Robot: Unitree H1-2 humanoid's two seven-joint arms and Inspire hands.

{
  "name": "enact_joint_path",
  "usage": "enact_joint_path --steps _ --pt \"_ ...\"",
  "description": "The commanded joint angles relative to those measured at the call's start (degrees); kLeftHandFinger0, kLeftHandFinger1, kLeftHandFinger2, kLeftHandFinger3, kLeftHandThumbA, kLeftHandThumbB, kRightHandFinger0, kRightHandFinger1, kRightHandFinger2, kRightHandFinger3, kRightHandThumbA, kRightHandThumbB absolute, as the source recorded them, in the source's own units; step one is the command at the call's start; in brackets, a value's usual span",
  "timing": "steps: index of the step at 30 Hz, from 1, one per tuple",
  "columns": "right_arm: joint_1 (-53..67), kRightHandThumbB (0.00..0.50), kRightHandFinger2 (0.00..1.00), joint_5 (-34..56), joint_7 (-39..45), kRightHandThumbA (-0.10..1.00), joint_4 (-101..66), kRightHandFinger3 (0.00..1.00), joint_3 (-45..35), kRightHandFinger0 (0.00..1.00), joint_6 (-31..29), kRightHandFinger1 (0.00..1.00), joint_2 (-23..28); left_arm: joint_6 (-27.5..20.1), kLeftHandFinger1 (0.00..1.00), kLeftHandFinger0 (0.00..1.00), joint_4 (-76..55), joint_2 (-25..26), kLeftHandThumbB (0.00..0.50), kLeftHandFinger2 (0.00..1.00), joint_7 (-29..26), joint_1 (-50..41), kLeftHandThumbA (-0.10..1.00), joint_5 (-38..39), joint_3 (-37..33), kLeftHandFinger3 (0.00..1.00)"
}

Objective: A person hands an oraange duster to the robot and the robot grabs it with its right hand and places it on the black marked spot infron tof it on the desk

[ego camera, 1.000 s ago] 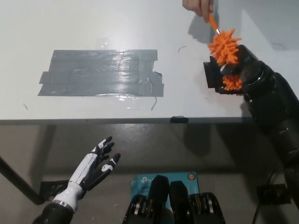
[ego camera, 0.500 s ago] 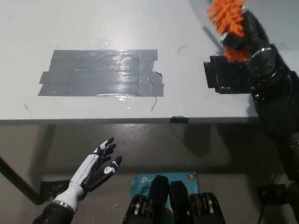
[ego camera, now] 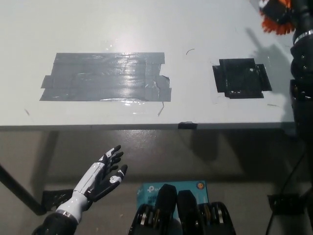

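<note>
Worktop: pale grey worktop (ego camera: 146, 24) fills the upper part of my head view; its front edge runs below the black marked spot.
Landmark: black marked spot (ego camera: 241, 78), a dark taped square lying flat, nothing on it.
Grey tape: a wide grey tape patch (ego camera: 107, 77) sits well to the robot's left of the spot; not my target.
Duster: orange duster (ego camera: 275, 18) is beyond the spot and off to its right side, right at the top corner of my picture, partly cut off by the frame. I see only orange bristles; I cannot see the handle.
Right hand: black right hand (ego camera: 301, 19) is up at that same corner against the duster. I judge it is gripping the duster, but the fingers are mostly out of frame, so I cannot tell for certain how firm the hold is.
Left hand: white left hand (ego camera: 105, 172) rests below the worktop edge, nearer me than the spot and far to its left, fingers spread, holding nothing.
Risk, grip: if I hold only bristles, the duster could slip or rotate on the way to the spot.
Risk, sight: with duster and hand half out of view, I would be steering partly blind.
Risk, placement: the spot is near the front edge; releasing short of it could let the duster roll off the worktop.
Risk, aim: the soft, bushy head may overhang the spot.
</note>
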State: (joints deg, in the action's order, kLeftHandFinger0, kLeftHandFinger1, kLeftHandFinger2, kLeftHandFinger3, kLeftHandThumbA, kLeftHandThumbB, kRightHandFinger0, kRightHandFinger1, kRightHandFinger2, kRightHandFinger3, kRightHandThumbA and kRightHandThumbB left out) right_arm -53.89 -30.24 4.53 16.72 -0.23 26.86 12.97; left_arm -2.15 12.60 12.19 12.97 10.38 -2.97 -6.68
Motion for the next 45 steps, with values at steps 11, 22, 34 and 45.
enact_joint_path --steps 11,22,34,45 --pt "-2.5 0.226 0.82 2.3 -5.9 -0.1 20.0 0.85 3.2 0.0 -5.7 0.46 -0.6 0.4 1.0 1.0 -1.8 0.2 0.088 1.0 1.2 1.4 0.51 2.2 0.6 1.0" --pt "-1.8 0.357 1.0 8.0 3.4 0.48 21.4 1.0 6.0 1.0 -10.4 1.0 -0.4 0.2 1.0 0.97 -1.8 0.3 0.09 1.0 1.1 1.9 0.47 2.4 0.7 1.0" --pt "-1.1 0.423 1.0 10.1 7.3 0.71 17.7 1.0 8.5 1.0 -13.0 1.0 1.9 -1.6 0.97 0.93 -0.6 0.5 0.082 1.0 1.3 2.6 0.45 2.5 0.7 1.0" --pt "0.6 0.407 1.0 7.4 -2.7 0.81 1.4 1.0 4.1 1.0 -13.2 1.0 3.7 -0.9 0.98 0.94 -0.4 0.7 0.095 1.0 1.6 3.5 0.47 2.1 0.5 1.0"
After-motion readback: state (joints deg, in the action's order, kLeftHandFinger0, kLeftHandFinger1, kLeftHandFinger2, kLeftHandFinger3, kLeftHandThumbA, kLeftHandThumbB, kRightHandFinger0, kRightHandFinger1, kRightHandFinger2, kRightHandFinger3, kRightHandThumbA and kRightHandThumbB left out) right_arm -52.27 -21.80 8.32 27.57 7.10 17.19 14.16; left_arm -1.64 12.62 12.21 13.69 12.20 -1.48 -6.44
